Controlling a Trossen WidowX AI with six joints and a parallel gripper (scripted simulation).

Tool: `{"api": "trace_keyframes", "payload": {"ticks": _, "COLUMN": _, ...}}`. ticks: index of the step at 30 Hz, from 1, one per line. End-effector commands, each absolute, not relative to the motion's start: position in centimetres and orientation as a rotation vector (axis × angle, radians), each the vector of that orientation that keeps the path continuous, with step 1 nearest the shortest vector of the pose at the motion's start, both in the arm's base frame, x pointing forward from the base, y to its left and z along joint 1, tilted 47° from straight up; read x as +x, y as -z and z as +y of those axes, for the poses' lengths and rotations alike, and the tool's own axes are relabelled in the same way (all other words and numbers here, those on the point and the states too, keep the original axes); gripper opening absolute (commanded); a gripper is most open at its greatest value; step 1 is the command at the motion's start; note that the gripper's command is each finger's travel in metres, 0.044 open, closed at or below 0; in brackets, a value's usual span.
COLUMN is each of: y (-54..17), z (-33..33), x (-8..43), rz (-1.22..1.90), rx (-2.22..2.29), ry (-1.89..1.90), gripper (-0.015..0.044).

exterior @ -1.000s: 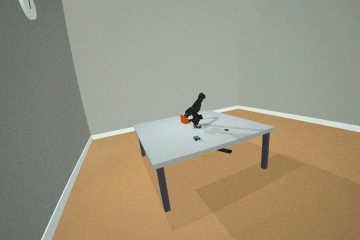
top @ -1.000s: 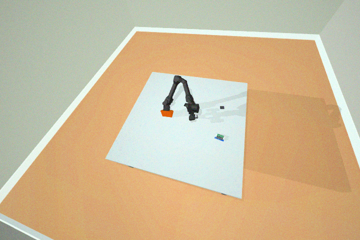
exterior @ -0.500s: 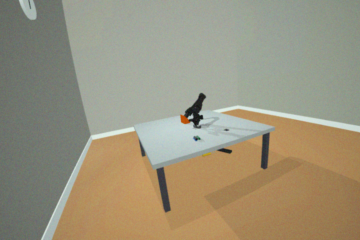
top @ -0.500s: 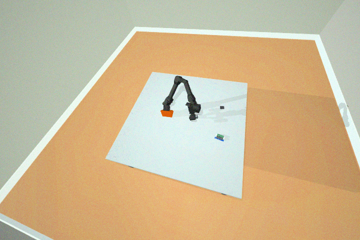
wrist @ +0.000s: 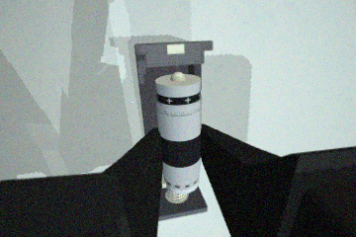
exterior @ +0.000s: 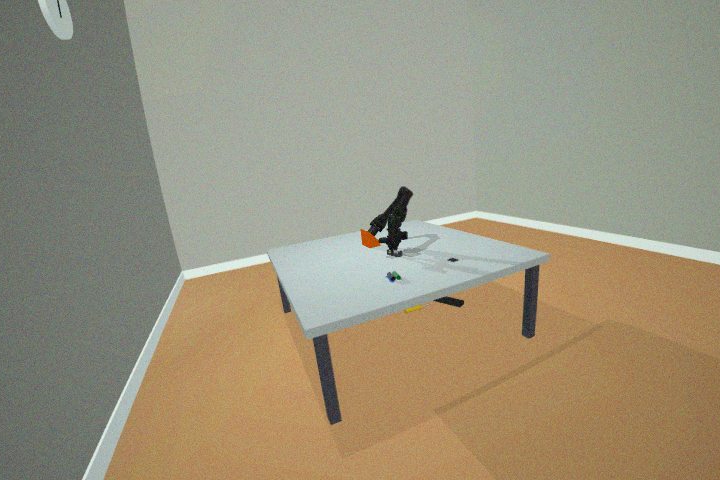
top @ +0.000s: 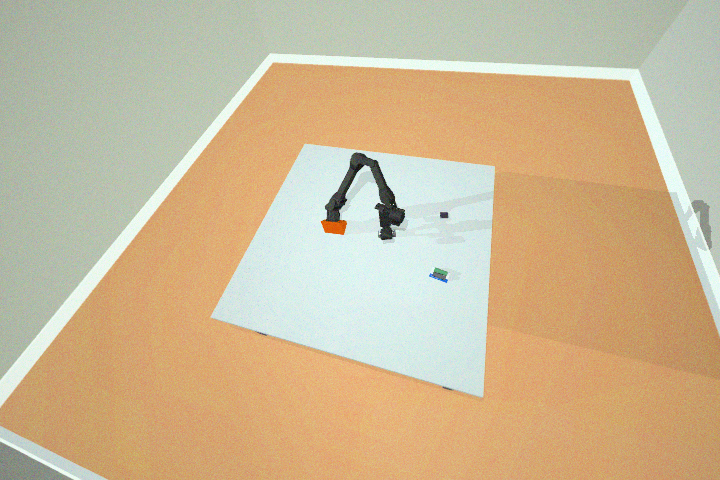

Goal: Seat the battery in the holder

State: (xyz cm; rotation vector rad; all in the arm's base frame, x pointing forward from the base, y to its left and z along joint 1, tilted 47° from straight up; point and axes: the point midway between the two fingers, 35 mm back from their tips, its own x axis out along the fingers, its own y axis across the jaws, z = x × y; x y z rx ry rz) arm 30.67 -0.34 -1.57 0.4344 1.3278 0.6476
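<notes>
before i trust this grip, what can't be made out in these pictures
- Wrist view: the holder's middle, behind the battery and black fingers.
- Wrist view: the battery's flat end against the spring; foreshortening leaves actual contact unclear.
- Top and exterior: battery too small, hidden by the hand.
- Exterior: clock, cut off by the top edge.
</notes>
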Motion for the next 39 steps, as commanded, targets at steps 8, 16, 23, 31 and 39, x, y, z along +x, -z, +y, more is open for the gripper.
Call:
{"api": "trace_keyframes", "payload": {"ticks": 8, "y": 1.68, "z": 0.06, "x": 30.28, "rz": 1.415, "rx": 0.410, "ry": -0.673, "gripper": 0.0070}}
{"api": "trace_keyframes", "payload": {"ticks": 16, "y": 1.65, "z": 0.09, "x": 30.25, "rz": 1.426, "rx": 0.400, "ry": -0.670, "gripper": 0.0070}}
{"api": "trace_keyframes", "payload": {"ticks": 23, "y": 1.66, "z": 0.07, "x": 30.24, "rz": 1.426, "rx": 0.401, "ry": -0.670, "gripper": 0.0070}}
{"api": "trace_keyframes", "payload": {"ticks": 31, "y": 1.67, "z": 0.07, "x": 30.23, "rz": 1.425, "rx": 0.402, "ry": -0.671, "gripper": 0.0070}}
{"api": "trace_keyframes", "payload": {"ticks": 39, "y": 1.67, "z": 0.07, "x": 30.23, "rz": 1.425, "rx": 0.402, "ry": -0.671, "gripper": 0.0070}}
